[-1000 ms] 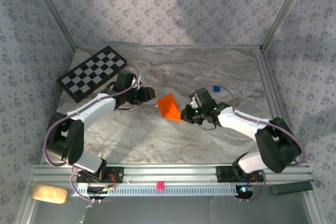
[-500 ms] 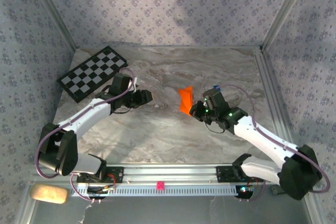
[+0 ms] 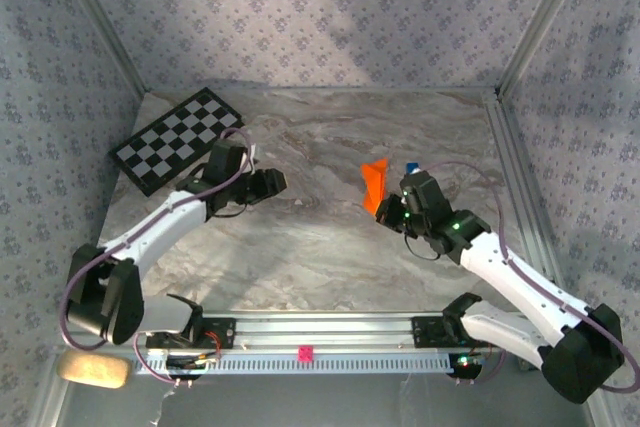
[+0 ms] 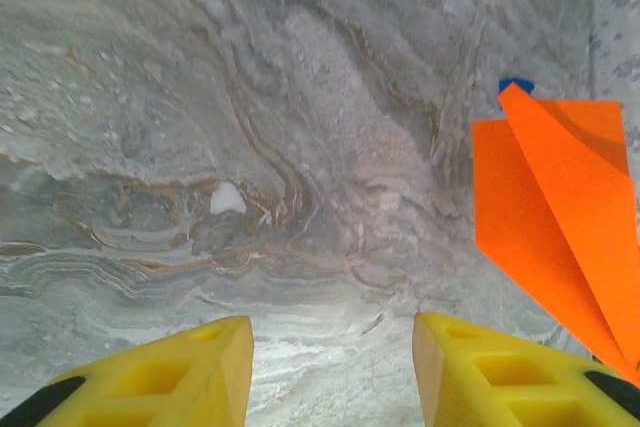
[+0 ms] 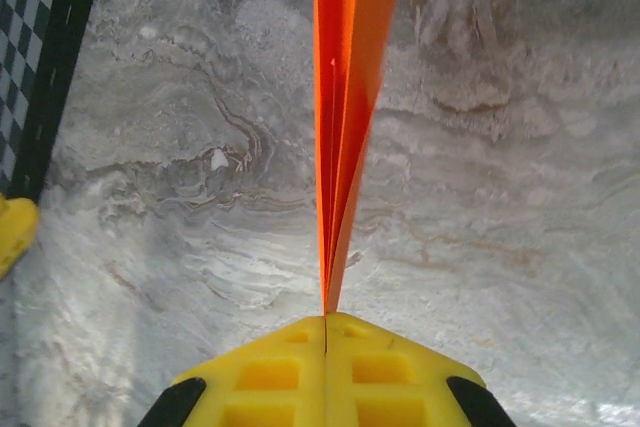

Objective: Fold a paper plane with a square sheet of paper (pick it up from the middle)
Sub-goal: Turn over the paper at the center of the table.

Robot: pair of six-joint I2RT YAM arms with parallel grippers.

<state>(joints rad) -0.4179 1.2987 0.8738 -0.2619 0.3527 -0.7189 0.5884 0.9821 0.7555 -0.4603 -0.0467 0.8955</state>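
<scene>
Right end effector (image 5: 325, 319) is clamped fully shut on one end of the orange paper plane (image 5: 345, 97), holding it edge-on over the marble table (image 3: 300, 257), right of centre and near a little blue cube (image 3: 411, 167). Left end effector (image 4: 332, 337) is partway open with nothing between its fingers, well above the table near the checkerboard (image 3: 175, 137), well apart from the plane
</scene>
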